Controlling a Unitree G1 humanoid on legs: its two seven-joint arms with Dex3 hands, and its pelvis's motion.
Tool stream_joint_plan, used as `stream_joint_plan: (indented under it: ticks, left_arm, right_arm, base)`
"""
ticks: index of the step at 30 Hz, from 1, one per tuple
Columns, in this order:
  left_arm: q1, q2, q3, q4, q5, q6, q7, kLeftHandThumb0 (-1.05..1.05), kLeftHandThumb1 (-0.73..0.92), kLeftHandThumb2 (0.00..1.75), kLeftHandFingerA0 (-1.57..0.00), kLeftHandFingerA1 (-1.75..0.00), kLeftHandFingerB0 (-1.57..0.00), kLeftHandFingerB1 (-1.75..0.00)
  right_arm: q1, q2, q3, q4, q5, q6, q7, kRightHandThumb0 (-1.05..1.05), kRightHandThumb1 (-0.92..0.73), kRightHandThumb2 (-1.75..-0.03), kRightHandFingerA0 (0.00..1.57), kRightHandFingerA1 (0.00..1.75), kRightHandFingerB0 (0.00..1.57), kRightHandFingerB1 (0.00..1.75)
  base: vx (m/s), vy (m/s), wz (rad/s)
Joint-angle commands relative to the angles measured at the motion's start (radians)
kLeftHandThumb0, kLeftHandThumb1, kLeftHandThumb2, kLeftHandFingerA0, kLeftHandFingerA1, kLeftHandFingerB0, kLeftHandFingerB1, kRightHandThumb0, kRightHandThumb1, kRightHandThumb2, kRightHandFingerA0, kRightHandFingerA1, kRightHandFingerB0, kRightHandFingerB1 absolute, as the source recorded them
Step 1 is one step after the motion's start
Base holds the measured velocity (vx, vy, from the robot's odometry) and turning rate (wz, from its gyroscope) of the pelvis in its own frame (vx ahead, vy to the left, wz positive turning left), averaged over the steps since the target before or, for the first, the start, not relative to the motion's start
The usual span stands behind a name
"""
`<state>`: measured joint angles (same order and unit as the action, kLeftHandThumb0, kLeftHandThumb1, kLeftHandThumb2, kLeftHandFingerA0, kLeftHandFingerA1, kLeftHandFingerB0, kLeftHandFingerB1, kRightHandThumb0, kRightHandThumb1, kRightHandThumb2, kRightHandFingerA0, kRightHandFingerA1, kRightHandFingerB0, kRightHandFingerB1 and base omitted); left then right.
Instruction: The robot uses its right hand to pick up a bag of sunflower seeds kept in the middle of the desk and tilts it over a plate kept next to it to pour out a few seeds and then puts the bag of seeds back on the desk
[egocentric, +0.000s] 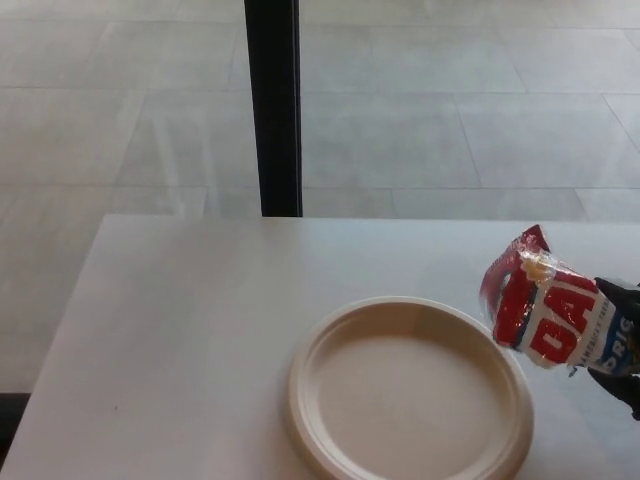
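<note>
Head view is all we've got, looking down on a white table (180, 330) with a pale round plate (330, 445) sitting toward the lower right. Our right robot hand (622, 345) only peeks in at the right edge (mostly cut off by the frame), and its black fingers are clamped on the lower end of the bag of sunflower seeds (545, 300). We see the bag held up off the table, tilted so its crinkled red top points up and to the left, hanging just past the plate's right rim. It's red and white with big lettering and a bit of blue near the hand. We can't spot any seeds on the plate. Behind the table there's a dark vertical post (273, 105) and a grey tiled floor (450, 120). Our left robot hand doesn't show anywhere.
</note>
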<state>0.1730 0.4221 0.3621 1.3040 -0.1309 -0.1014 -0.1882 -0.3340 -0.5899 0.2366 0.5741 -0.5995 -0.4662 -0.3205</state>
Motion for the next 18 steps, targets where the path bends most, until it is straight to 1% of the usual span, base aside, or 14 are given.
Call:
stream_joint_plan:
  ticks: [1,3,4,5,6,7,8,9,10,11,15,16,17,18]
  left_arm:
    - [0.001,0.016,0.012,0.000,-0.010,-0.011,0.004,-0.83,0.88,0.66,-0.41,-0.59,-0.35,-0.40]
    - [0.005,0.017,0.000,-0.006,0.005,-0.021,0.003,-0.83,0.90,0.67,-0.41,-0.60,-0.34,-0.41]
    - [0.004,0.016,0.007,-0.006,-0.004,-0.015,0.000,-0.83,0.89,0.66,-0.40,-0.60,-0.34,-0.41]
    - [-0.007,0.021,0.006,-0.007,-0.002,-0.013,0.003,-0.84,0.89,0.67,-0.41,-0.60,-0.35,-0.41]
    - [-0.013,0.024,0.005,-0.006,0.000,-0.010,0.007,-0.84,0.89,0.67,-0.43,-0.61,-0.35,-0.41]
    - [-0.012,0.026,0.004,-0.003,0.003,-0.010,0.010,-0.84,0.89,0.66,-0.42,-0.61,-0.35,-0.41]
    - [-0.011,0.028,0.005,-0.003,0.001,-0.010,0.008,-0.84,0.88,0.66,-0.41,-0.61,-0.35,-0.40]
    - [-0.011,0.028,0.008,-0.002,-0.002,-0.007,0.006,-0.84,0.88,0.66,-0.41,-0.61,-0.35,-0.40]
    - [-0.011,0.030,0.006,-0.004,0.000,-0.007,0.004,-0.84,0.89,0.67,-0.42,-0.61,-0.35,-0.40]
    - [-0.011,0.033,0.002,-0.006,0.004,-0.008,0.000,-0.84,0.89,0.67,-0.42,-0.61,-0.35,-0.40]
    - [-0.015,0.032,0.009,-0.003,-0.004,0.002,0.001,-0.85,0.88,0.66,-0.43,-0.61,-0.36,-0.40]
    - [-0.023,0.030,0.010,0.002,-0.004,0.004,0.006,-0.81,0.67,1.10,-0.42,-0.66,-0.31,-0.53]
    - [-0.022,0.030,0.010,0.001,-0.004,0.002,0.004,-0.87,0.88,0.66,-0.44,-0.62,-0.36,-0.42]
    - [-0.023,0.030,0.016,0.001,-0.010,0.007,0.001,-0.86,0.88,0.67,-0.43,-0.63,-0.36,-0.42]
  right_arm:
    - [-0.039,-0.066,0.033,-0.005,-0.094,-0.086,-0.053,-0.21,-0.59,-1.09,0.93,1.75,0.74,1.52]
    - [-0.070,-0.099,0.058,0.005,-0.136,-0.114,-0.070,-0.20,-0.60,-1.06,0.91,1.75,0.74,1.49]
    - [-0.081,-0.111,0.069,0.006,-0.151,-0.116,-0.070,-0.19,-0.60,-1.07,0.91,1.75,0.74,1.44]
    - [-0.095,-0.117,0.074,0.010,-0.159,-0.114,-0.074,-0.19,-0.59,-1.03,0.89,1.75,0.74,1.44]
    - [-0.105,-0.122,0.080,0.013,-0.164,-0.112,-0.075,-0.27,-0.55,-1.12,1.17,1.35,0.87,1.16]
    - [-0.116,-0.129,0.088,0.011,-0.175,-0.106,-0.065,-0.19,-0.56,-1.03,1.07,1.66,0.82,1.37]
    - [-0.124,-0.133,0.094,0.011,-0.182,-0.101,-0.061,-0.29,-0.56,-1.11,1.16,1.34,0.87,1.16]
    - [-0.130,-0.136,0.097,0.011,-0.186,-0.097,-0.057,-0.29,-0.56,-1.11,1.16,1.34,0.87,1.16]
    - [-0.143,-0.137,0.097,0.007,-0.180,-0.090,-0.036,-0.21,-0.60,-1.01,0.91,1.74,0.76,1.37]
    - [-0.160,-0.137,0.095,-0.001,-0.170,-0.081,-0.003,-0.21,-0.60,-1.01,0.91,1.74,0.76,1.37]
    - [-0.179,-0.138,0.097,-0.005,-0.174,-0.072,0.014,-0.21,-0.59,-1.01,0.90,1.73,0.77,1.36]
    - [-0.197,-0.140,0.100,-0.004,-0.176,-0.068,0.031,-0.24,-0.54,-1.00,1.09,1.64,0.86,1.29]
    - [-0.204,-0.140,0.101,-0.006,-0.174,-0.068,0.042,-0.22,-0.63,-0.98,0.91,1.73,0.79,1.32]
    - [-0.215,-0.138,0.100,-0.004,-0.159,-0.074,0.063,-0.23,-0.64,-0.99,0.92,1.74,0.78,1.37]
  base:
    - [0.00,0.000,0.00]
    - [0.00,0.000,0.00]
    - [0.00,0.000,0.00]
    - [0.00,0.000,0.00]
    - [0.00,0.000,0.00]
    - [0.00,0.000,0.00]
    - [0.00,0.000,0.00]
    - [0.00,0.000,0.00]
    - [0.00,0.000,0.00]
    - [0.00,0.000,0.00]
    - [0.00,0.000,0.00]
    - [0.00,0.000,0.00]
    - [0.00,0.000,0.00]
    - [0.00,0.000,0.00]
